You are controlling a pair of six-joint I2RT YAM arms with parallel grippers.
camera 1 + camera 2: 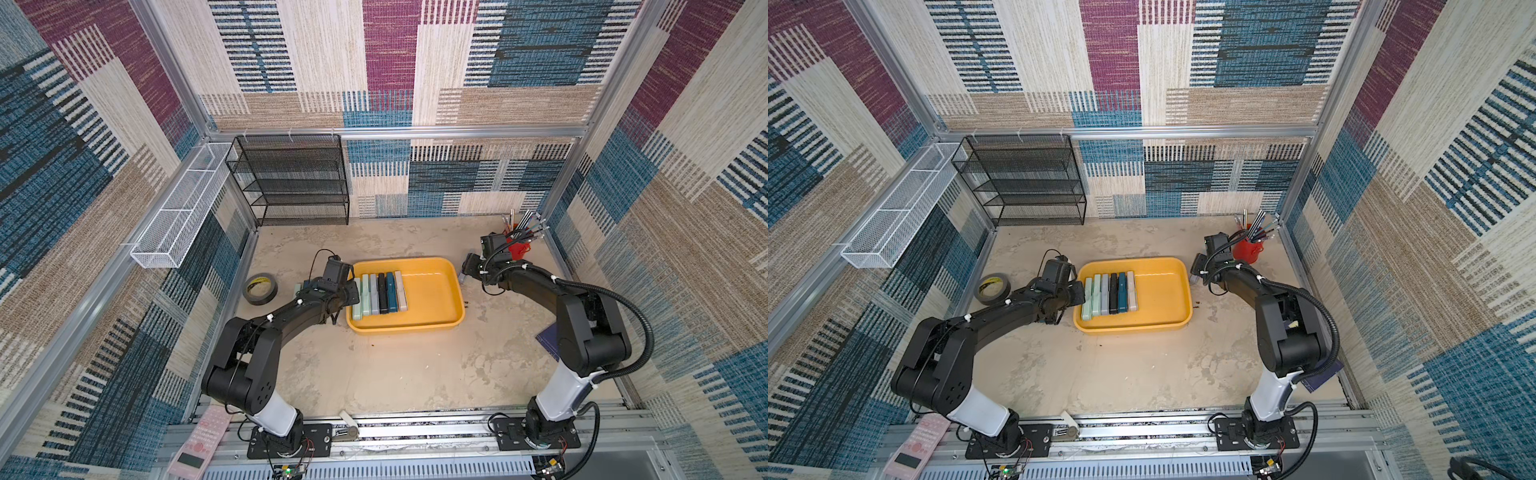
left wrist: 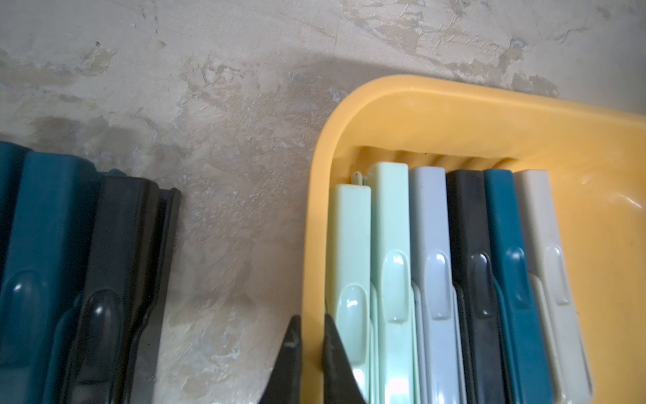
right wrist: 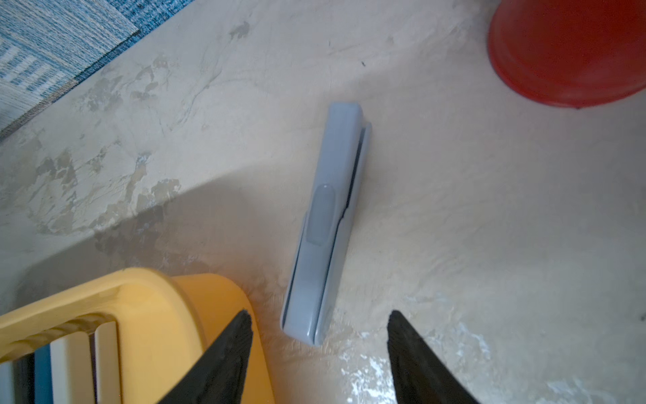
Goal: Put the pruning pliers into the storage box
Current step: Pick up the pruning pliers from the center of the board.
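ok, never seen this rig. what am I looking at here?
Two black robot arms, left and right, stand at the front edge of a table. Two pictures look down from one overhead camera pair, so they nearly match; the other two come from a camera on each wrist. On the table: a yellow tray with six pliers in a row, a tape roll, a red cup of pens, a black mesh rack. The left tool is shut on the tray's rim. The right tool is open and empty, over a grey plier lying beside the tray. More pliers lie by the left arm.
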